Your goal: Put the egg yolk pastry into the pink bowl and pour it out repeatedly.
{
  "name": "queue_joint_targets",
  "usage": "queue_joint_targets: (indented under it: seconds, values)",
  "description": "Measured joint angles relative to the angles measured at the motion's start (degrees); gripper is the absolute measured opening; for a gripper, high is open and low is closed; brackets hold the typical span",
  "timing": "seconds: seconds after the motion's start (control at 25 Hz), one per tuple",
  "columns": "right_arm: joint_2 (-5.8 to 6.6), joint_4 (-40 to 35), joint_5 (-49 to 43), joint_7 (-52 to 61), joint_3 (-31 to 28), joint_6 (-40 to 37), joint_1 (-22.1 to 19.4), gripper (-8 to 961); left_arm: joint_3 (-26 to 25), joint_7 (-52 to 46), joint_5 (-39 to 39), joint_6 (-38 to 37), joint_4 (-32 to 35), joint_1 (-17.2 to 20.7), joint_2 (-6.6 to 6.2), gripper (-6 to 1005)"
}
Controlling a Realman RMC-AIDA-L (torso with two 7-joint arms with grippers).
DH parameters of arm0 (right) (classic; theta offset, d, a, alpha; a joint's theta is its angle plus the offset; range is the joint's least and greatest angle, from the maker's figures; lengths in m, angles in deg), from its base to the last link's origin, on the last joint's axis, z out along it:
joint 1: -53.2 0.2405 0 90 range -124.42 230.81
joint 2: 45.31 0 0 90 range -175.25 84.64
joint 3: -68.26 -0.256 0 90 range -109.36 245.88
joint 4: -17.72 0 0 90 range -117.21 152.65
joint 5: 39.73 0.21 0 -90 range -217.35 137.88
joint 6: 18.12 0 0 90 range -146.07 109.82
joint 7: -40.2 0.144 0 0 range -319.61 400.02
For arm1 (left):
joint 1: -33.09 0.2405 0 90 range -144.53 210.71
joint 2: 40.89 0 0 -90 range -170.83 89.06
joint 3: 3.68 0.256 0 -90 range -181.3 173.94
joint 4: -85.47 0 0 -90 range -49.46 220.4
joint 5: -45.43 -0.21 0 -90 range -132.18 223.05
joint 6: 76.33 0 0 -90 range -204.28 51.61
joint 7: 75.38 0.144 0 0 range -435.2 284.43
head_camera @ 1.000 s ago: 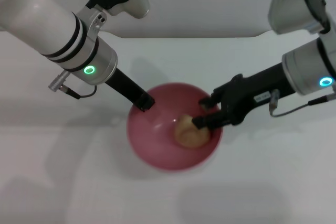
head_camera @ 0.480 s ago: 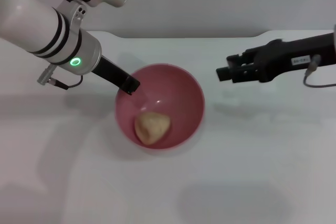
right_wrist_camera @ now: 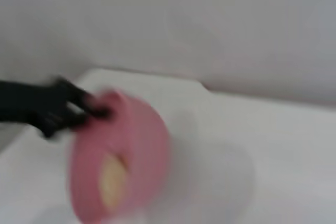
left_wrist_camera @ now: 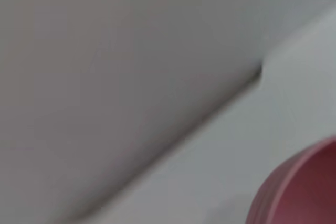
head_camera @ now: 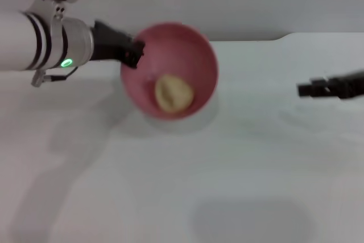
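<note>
Black and blurred, the left pincer (head_camera: 135, 53) clamps the rim of the pink bowl (head_camera: 187, 44), which we see lifted off the table (head_camera: 227, 169) and tipped so its mouth faces the head camera. Against the bowl's lower inner wall, away from that pincer, sits the egg yolk pastry (head_camera: 173, 93), a pale tan-yellow matte dome. The bowl is round, deep and smooth; the left wrist view catches only a cut-off slice of its pink wall (left_wrist_camera: 299, 187). Well apart, at the frame's edge, the right pincer (head_camera: 304, 89) is cut off; we cannot tell whether it is open or closed. Its wrist view shows bowl (right_wrist_camera: 142, 145) and pastry (right_wrist_camera: 111, 182) smeared.
</note>
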Motion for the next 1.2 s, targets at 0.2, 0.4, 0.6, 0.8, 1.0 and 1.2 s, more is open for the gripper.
queue_joint_targets:
  seconds: [0.2, 0.4, 0.6, 0.8, 1.0, 1.2]
  values:
    - [0.02, 1.9, -4.0, 1.5, -2.4, -0.1, -0.7, 496, 13.5, 9.5, -0.1, 23.7, 6.5, 11.3, -0.05, -2]
    - [0.14, 2.9, -4.3, 1.5, -3.9, -0.1, -1.1, 496, 27.5, 18.4, -0.7, 47.3, 2.6, 15.7, -0.02, -1]
    - [0.26, 2.9, -4.4, 1.5, -4.8, 0.0, -1.5, 496, 40.3, 29.7, -2.6, 74.9, -9.0, 15.5, 0.43, -1]
    - [0.35, 3.1, -5.1, 1.7, -6.7, -0.3, -1.7, 495, 48.4, 43.2, -2.2, 94.6, -21.2, 11.4, 0.84, -1]
    - [0.36, 3.1, -5.1, 2.2, -7.0, -0.4, -1.8, 495, 51.2, 48.9, -1.8, 97.3, -27.1, 8.5, 0.98, -2]
    - [0.15, 3.3, -5.0, 2.2, -6.7, -0.5, -1.8, 495, 51.7, 49.7, -1.1, 98.6, -28.9, 7.8, 1.03, -1]
